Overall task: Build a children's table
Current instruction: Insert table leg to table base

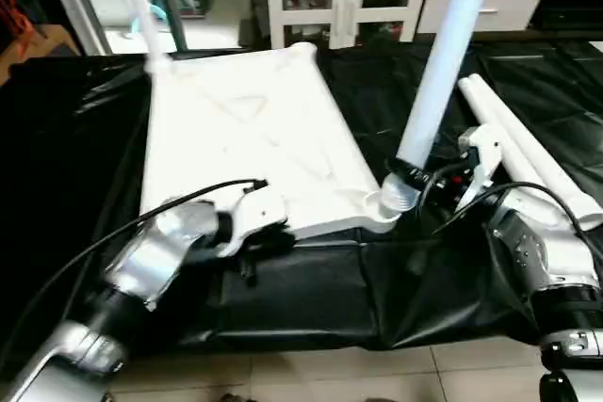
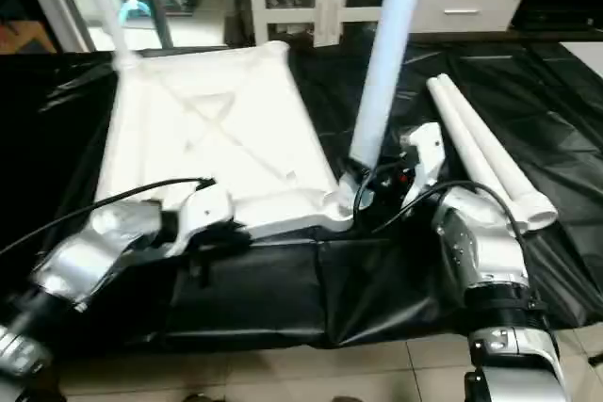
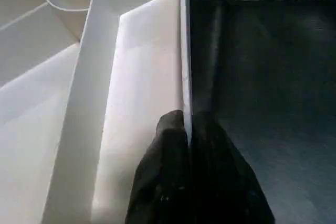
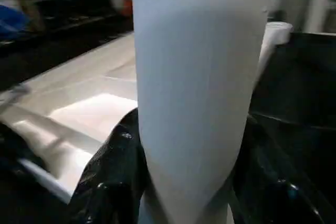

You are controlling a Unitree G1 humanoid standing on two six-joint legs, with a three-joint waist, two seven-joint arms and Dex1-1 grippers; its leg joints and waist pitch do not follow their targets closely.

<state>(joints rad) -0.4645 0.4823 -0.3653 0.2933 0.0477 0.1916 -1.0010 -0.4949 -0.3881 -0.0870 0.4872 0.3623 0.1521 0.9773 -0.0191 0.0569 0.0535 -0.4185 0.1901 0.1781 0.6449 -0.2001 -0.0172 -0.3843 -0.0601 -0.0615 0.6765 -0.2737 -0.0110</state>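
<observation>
Right, I see the tabletop [image 1: 254, 138] lying underside-up on the black-covered table [image 1: 75, 167]. My left tool [image 3: 186, 145] is clamped on its near rim; my right tool [image 1: 415, 181] grips an upright leg [image 1: 443, 63] at the near-right corner socket. Two spare legs [image 1: 528, 148] lie just beside my right arm, crowding it.

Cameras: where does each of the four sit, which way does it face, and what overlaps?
Left eye view: head, looking forward and down at the tabletop on black sheeting; silver forearms show, left gripper at the near rim.
Right eye view: same scene, slightly offset; right gripper clasps the upright leg; two spare legs lie beside it.
Left wrist view: along its fingers, pinching the tabletop's edge.
Right wrist view: along its fingers, around the leg.
Shared: tabletop in all four.
</observation>
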